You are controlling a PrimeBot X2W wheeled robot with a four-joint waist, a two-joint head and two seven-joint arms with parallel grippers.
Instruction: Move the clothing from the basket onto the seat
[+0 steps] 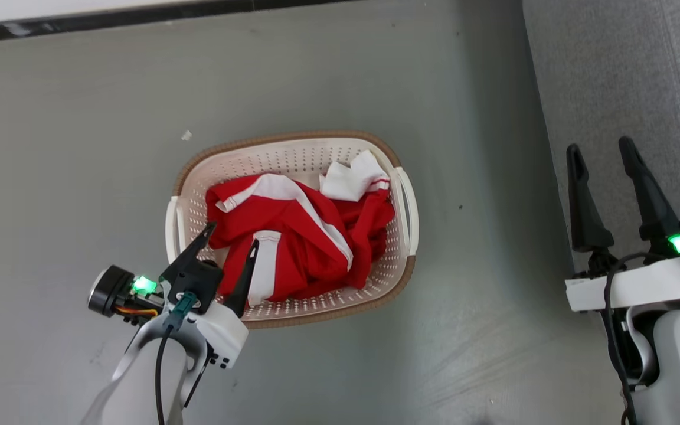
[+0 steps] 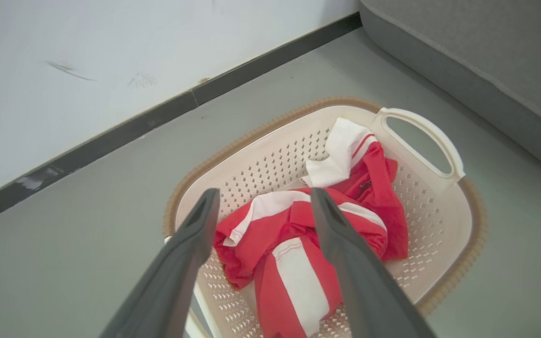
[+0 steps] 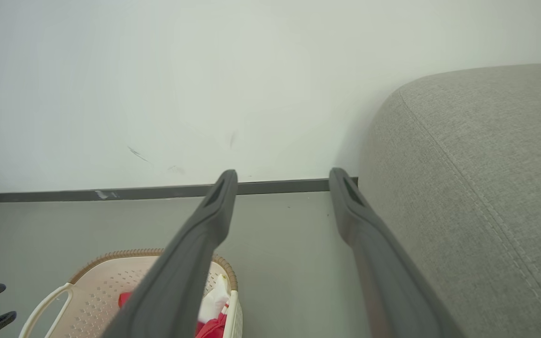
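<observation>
Clothing [image 1: 298, 236] is in the basket [image 1: 293, 154]: red garments w/ white stripes & panels, bunched in one heap on the basket bottom. A white piece sticks up at the far-right corner, next to the R handle [image 1: 409, 200]. Basket is cream plastic, perforated walls, brown rim. It stands on the grey floor [image 1: 80, 177], near the seat [image 1: 623, 71] but not touching, w/ a strip of bare floor btwn them. Seat is grey fabric w/ a visible seam, on the robot's R side.

L pincer [image 1: 234, 233]: fingers wide apart, nothing held. It hangs over the near-left part of the basket, tips over the red heap. In the L wrist view the two fingers frame the fold w/ the broad white stripe. Can't tell if the tips touch the fabric.

R pincer [image 1: 600, 144]: fingers apart too, empty. It sits by the seat's edge nearest the basket, well apart from the basket, pointing twd the wall [image 3: 158, 70].

Green light [image 1: 144, 285] is lit on the L wrist, and another on the R. A dark baseboard [image 1: 110, 18] runs along the wall foot. Small pale scrap [image 1: 186, 135] lies on the floor just beyond the basket's far-left rim.
</observation>
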